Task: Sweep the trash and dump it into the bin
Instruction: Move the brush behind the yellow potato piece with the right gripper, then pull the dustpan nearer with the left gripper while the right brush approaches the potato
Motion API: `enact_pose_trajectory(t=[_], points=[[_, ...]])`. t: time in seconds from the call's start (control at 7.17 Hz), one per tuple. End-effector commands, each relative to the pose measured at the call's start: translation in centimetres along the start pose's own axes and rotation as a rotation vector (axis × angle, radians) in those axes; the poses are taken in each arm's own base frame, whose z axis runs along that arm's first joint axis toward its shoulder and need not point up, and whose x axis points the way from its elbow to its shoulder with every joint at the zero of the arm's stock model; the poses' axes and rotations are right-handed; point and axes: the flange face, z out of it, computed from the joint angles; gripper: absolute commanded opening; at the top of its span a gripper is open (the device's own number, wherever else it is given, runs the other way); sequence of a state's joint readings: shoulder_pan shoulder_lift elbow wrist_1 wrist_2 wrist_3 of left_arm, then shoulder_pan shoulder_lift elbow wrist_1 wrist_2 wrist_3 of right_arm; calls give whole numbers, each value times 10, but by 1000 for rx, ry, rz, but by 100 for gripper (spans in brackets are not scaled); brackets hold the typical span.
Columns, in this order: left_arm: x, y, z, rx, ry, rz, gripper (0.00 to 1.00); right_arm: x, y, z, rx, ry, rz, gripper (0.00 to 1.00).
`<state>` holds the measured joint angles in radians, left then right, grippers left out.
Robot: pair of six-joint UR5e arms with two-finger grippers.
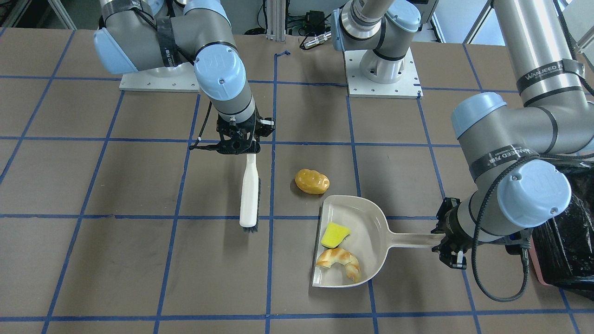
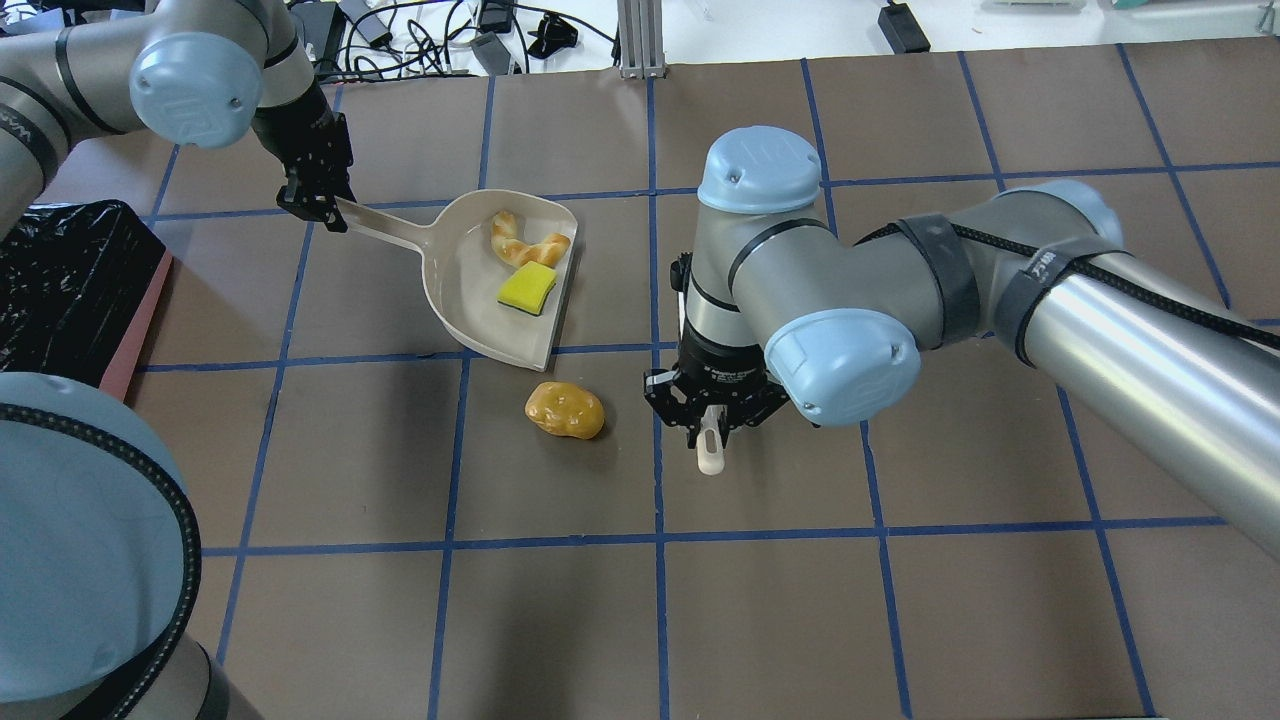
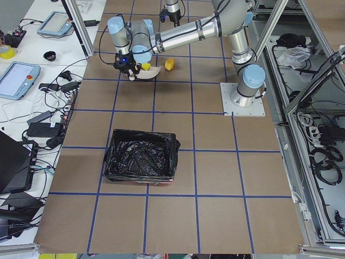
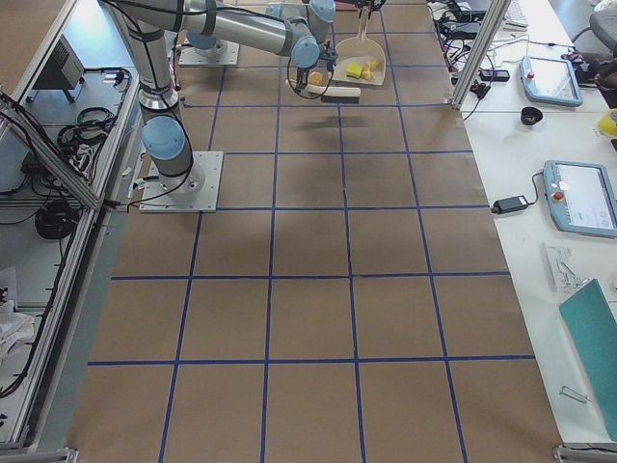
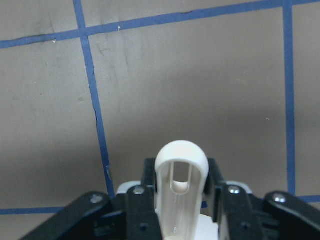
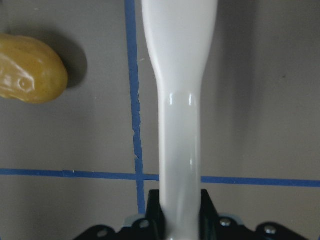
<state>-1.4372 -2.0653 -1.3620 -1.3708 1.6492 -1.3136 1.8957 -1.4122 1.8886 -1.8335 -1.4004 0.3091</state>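
I am looking at a brown tabletop point(image 2: 900, 600) ruled into squares by blue tape. Cables point(image 2: 400, 40) run along its far edge, and a white bench with tablets point(image 3: 19, 78) stands off to the side.

At the far left of the overhead view sits the pink bin point(image 2: 70, 280) with its black liner. Next to it, the left arm reaches out low, with its left tool point(image 2: 318, 205) pinching the end of the handle of the beige dustpan point(image 2: 460, 290). In the pan the croissant point(image 2: 525, 243) lies toward the far side, with the yellow sponge piece point(image 2: 527, 288) just beside it. The pan's mouth faces right.

The golden-brown roll point(image 2: 566, 410) lies on the tabletop, just outside the near corner of that mouth. Right of it, the right arm bends across, wrist pointing down. Its right tool point(image 2: 710, 420) grips the white handle of the brush point(image 1: 249, 195), which is held up off the tabletop beside the roll.
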Motion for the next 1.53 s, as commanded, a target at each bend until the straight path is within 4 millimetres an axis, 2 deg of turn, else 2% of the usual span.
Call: enact_pose_trajectory(t=[0.0,0.14,0.28,0.42,0.56,0.84,1.12,1.26,1.39], points=[[-4,-8,-3,-14,2,27,0,18,40,19,-16,53,7,0],[-8,-26,-11,-44,17,40,0,19,51,30,-21,78,2,0],[-22,-56,-14,-61,-11,42,0,8,58,31,-12,78,29,0],[-29,-66,-25,-82,1,31,0,-8,67,35,8,79,46,0],[-36,-61,-33,-141,-4,30,0,-19,74,40,13,84,61,0],[-51,-49,-31,-198,-40,68,0,-25,84,42,8,75,73,0],[-59,-43,4,-193,-44,95,0,-29,81,46,15,63,94,0],[-67,-41,11,-196,-51,129,0,-30,79,51,10,67,97,0],[-75,-46,5,-193,-44,150,0,-34,80,53,12,67,88,0]])
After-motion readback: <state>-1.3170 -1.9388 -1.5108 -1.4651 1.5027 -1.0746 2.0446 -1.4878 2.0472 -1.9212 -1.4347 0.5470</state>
